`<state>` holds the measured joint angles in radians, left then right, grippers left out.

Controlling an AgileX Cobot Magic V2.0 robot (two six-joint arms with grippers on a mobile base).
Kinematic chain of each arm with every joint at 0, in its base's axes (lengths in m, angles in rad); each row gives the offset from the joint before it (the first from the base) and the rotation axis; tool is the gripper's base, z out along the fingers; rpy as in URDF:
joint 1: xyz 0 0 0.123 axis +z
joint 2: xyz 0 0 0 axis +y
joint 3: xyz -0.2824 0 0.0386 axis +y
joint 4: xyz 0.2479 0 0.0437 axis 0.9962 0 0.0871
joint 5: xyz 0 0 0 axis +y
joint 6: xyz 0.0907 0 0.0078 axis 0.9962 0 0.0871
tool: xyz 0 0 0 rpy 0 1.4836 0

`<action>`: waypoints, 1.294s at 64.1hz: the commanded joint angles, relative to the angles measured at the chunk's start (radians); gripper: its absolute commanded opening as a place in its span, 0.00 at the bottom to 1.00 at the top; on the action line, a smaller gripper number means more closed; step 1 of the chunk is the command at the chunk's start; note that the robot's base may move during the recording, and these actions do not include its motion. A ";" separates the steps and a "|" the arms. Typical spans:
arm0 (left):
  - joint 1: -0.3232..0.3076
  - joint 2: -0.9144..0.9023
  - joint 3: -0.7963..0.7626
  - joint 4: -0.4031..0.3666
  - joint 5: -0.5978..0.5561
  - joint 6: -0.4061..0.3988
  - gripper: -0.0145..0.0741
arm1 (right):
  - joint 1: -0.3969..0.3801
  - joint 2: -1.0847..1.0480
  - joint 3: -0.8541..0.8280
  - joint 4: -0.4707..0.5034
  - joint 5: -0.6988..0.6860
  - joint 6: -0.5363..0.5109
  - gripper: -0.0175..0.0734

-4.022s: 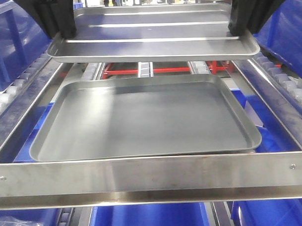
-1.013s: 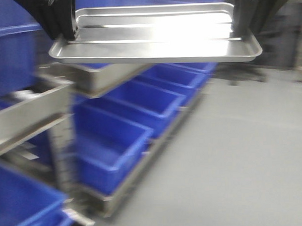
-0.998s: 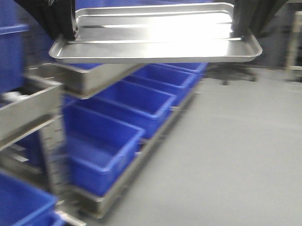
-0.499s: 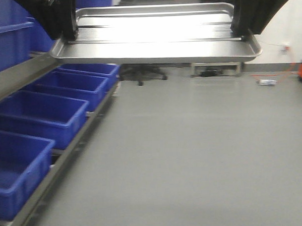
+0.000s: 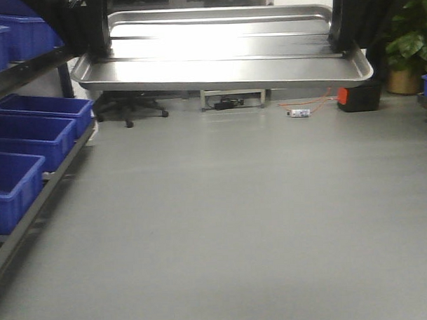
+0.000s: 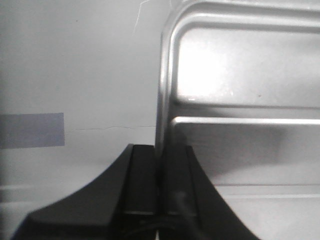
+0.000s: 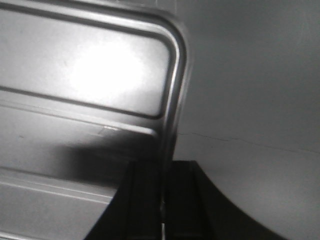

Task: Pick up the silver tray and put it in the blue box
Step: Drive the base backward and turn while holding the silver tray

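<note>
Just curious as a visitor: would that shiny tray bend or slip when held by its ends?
Probably stiff: the silver tray spans level between the left gripper and right gripper without visible sag. Likely slippery: mirror-bright metal, pinched only at its thin rims. Seemingly light for its size, being shallow.

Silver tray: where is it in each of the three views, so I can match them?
Front view: silver tray spans the top edge, level above the grey floor.
Left wrist: fills the upper right; its rim runs down into the left claw.
Right wrist: fills the left side; its rim runs down into the right claw.
Shared landmark: the raised lines across the tray's floor.
</note>
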<state>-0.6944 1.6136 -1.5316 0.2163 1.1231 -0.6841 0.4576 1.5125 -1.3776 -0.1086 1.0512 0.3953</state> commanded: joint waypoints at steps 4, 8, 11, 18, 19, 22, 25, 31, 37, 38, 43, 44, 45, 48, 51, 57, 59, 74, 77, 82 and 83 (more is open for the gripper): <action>0.002 -0.043 -0.032 0.074 -0.005 -0.007 0.05 | -0.002 -0.044 -0.028 -0.065 0.011 -0.020 0.25; 0.002 -0.043 -0.032 0.074 -0.005 -0.007 0.05 | -0.002 -0.044 -0.028 -0.065 0.011 -0.020 0.25; 0.002 -0.043 -0.032 0.074 -0.005 -0.007 0.05 | -0.002 -0.044 -0.028 -0.065 0.011 -0.020 0.25; 0.002 -0.043 -0.032 0.071 -0.005 -0.007 0.05 | -0.002 -0.044 -0.028 -0.065 0.011 -0.020 0.25; 0.002 -0.043 -0.032 0.071 -0.005 -0.007 0.05 | -0.002 -0.044 -0.028 -0.065 0.011 -0.020 0.25; 0.002 -0.043 -0.032 0.071 -0.005 -0.007 0.05 | -0.002 -0.044 -0.028 -0.065 0.011 -0.020 0.25; 0.002 -0.043 -0.032 0.071 -0.005 -0.007 0.05 | -0.002 -0.044 -0.028 -0.065 0.011 -0.020 0.25; 0.002 -0.043 -0.032 0.070 -0.005 -0.007 0.05 | -0.002 -0.044 -0.028 -0.065 0.011 -0.020 0.25; 0.002 -0.043 -0.032 0.070 -0.005 -0.007 0.05 | -0.002 -0.044 -0.028 -0.065 0.011 -0.020 0.25; 0.002 -0.043 -0.032 0.070 -0.005 -0.007 0.05 | -0.002 -0.044 -0.028 -0.065 0.011 -0.020 0.25; 0.002 -0.043 -0.032 0.070 -0.005 -0.007 0.05 | -0.002 -0.044 -0.028 -0.065 0.011 -0.020 0.25; 0.002 -0.043 -0.032 0.070 -0.005 -0.007 0.05 | -0.002 -0.044 -0.028 -0.065 0.011 -0.020 0.25; 0.002 -0.043 -0.032 0.070 -0.005 -0.007 0.05 | -0.002 -0.044 -0.028 -0.065 0.011 -0.020 0.25; 0.002 -0.043 -0.032 0.070 -0.005 -0.007 0.05 | -0.002 -0.044 -0.028 -0.065 0.011 -0.020 0.25; 0.002 -0.043 -0.032 0.070 -0.005 -0.007 0.05 | -0.002 -0.044 -0.028 -0.065 0.011 -0.020 0.25; 0.002 -0.043 -0.032 0.070 -0.005 -0.007 0.05 | -0.002 -0.044 -0.028 -0.065 0.011 -0.020 0.25; 0.002 -0.043 -0.032 0.070 -0.005 -0.007 0.05 | -0.002 -0.044 -0.028 -0.065 0.011 -0.020 0.25; 0.002 -0.043 -0.032 0.070 -0.005 -0.007 0.05 | -0.002 -0.044 -0.028 -0.065 0.011 -0.020 0.25; 0.002 -0.043 -0.032 0.070 -0.005 -0.007 0.05 | -0.002 -0.044 -0.028 -0.065 0.011 -0.020 0.25; 0.002 -0.043 -0.032 0.070 -0.005 -0.007 0.05 | -0.002 -0.044 -0.028 -0.065 0.011 -0.020 0.25; 0.002 -0.043 -0.032 0.070 -0.005 -0.007 0.05 | -0.002 -0.044 -0.028 -0.065 0.011 -0.020 0.25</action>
<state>-0.6944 1.6136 -1.5316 0.2143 1.1249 -0.6841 0.4576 1.5125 -1.3776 -0.1086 1.0530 0.3953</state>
